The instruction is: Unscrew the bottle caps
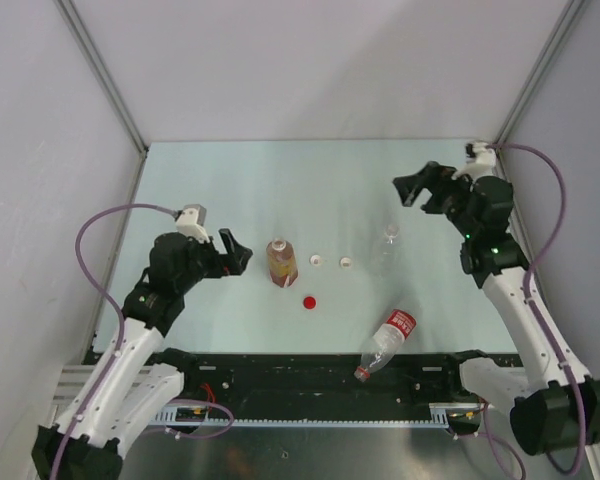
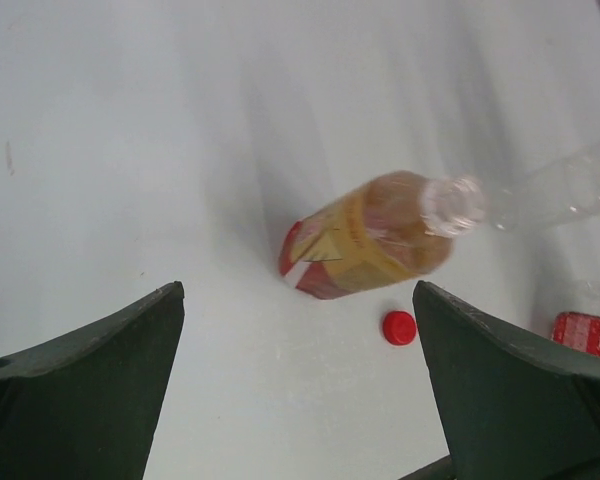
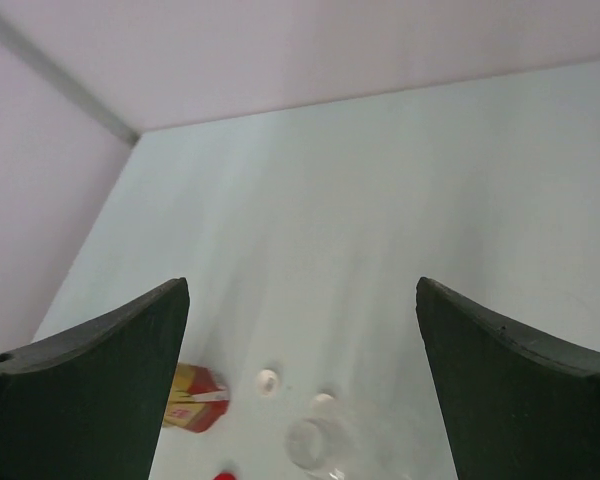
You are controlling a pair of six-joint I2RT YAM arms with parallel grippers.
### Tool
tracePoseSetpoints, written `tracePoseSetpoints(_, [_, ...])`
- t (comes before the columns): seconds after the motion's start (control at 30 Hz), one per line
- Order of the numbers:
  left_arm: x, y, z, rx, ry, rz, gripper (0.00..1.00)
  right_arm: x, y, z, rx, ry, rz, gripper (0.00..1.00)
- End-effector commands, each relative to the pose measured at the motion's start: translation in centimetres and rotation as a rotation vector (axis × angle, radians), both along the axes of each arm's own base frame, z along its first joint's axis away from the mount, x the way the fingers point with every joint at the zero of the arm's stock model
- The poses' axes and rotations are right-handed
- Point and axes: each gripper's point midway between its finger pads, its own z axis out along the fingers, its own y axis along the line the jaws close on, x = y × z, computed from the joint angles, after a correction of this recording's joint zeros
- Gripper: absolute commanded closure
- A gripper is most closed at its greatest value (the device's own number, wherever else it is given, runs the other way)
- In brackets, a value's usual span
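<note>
The left fingers [image 2: 90, 390] were spread wide and held nothing, hovering just left of the amber-filled bottle [image 1: 282, 262], which stood upright on the desk [image 1: 210, 180] with its mouth uncapped. The right fingers [image 3: 90, 385] were likewise spread and empty, raised over the far right of the desk, well apart from the bottles. Two white caps [image 1: 318, 262] [image 1: 346, 263] lay side by side between the amber-filled bottle and the clear unlabelled bottle [image 1: 388, 248], which also stood upright. The red cap [image 1: 309, 301] lay alone on the desk, nearer the arms than the white ones. The red-and-white labelled bottle [image 1: 387, 343] lay on its side by the desk's near edge, neck pointing toward the arms.
</note>
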Motion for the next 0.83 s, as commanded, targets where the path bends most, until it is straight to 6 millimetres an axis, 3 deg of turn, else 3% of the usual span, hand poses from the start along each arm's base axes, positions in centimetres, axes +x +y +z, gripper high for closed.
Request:
tracePoseSetpoints(0.0, [0.4,1.0,-1.8,-0.083,0.136,-0.001,0.01,-1.1,-5.8,-2.7,0.010,0.110,-0.189,0.01])
tracePoseSetpoints(0.1, [1.1,2.3,-2.5,-0.084,0.176,0.048,0.01,-1.9,-9.0,-3.9,0.015,0.144,-0.281,0.01])
tracePoseSetpoints(0.17, [1.7,3.0,-2.6,-0.072,0.180,0.089,0.01,-2.4,-9.9,-4.5,0.021,0.160,-0.311,0.01])
tracePoseSetpoints(0.4, [3.1,5.1,-1.1,-0.014,0.132,0.198,0.01,-2.9,-10.0,-7.0,0.051,0.206,-0.325,0.01])
tracePoseSetpoints(0.63, [3.3,6.9,1.3,0.020,0.036,0.282,0.01,-2.3,-9.9,-8.1,0.049,0.234,-0.316,0.01])
tracePoseSetpoints(0.8, [3.2,8.3,3.8,0.045,-0.054,0.348,0.01,-2.2,-11.6,-9.9,-0.004,0.235,-0.400,0.01])
